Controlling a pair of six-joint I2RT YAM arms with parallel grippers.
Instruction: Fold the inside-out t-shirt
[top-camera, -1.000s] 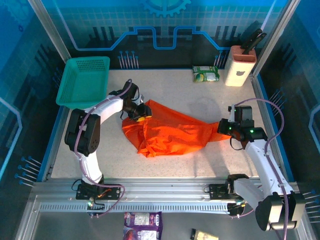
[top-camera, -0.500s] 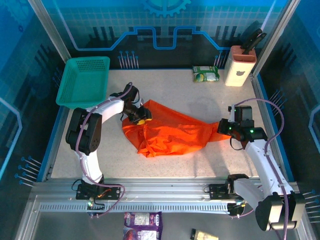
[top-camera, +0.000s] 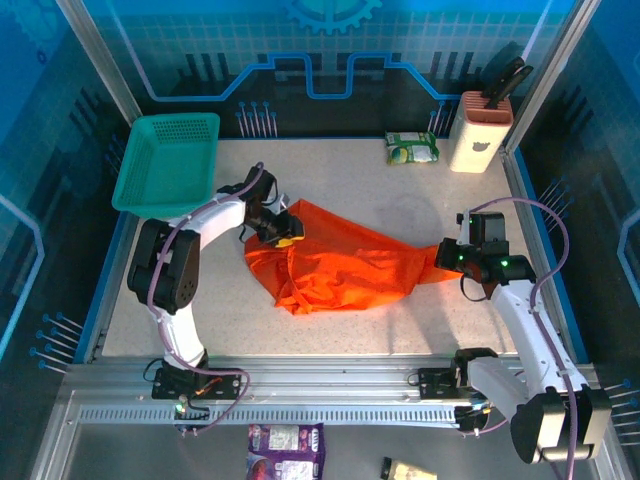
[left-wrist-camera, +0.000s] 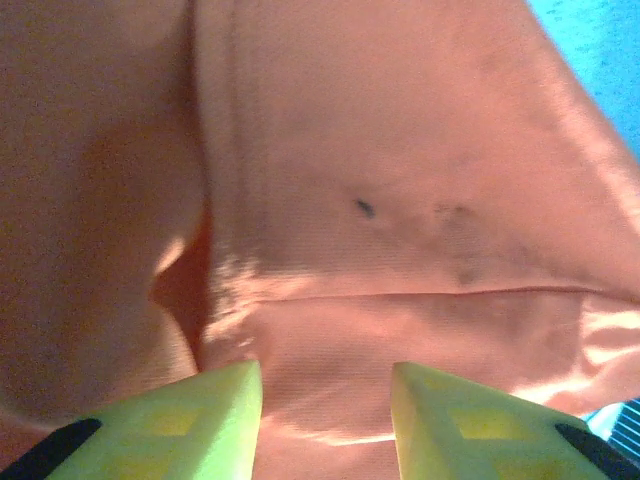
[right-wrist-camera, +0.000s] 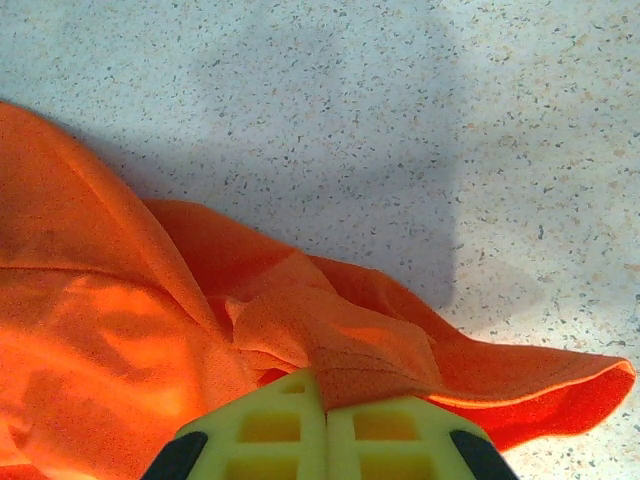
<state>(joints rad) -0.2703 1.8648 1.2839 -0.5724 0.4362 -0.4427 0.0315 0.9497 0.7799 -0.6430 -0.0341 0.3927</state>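
The t-shirt (top-camera: 340, 265) is bunched up mid-way across the table (top-camera: 350, 170), its right end is pinched tight in the closed right gripper (right-wrist-camera: 325, 400), and the left gripper (left-wrist-camera: 325, 375) is held partly open right at the far-left corner.

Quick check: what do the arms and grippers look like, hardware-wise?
Left arm and right arm: white links, black joint housings, loose lilac cables. Left gripper and right gripper: yellow-green fingers with grid cutouts on black mounts. Green lights on the right wrist.
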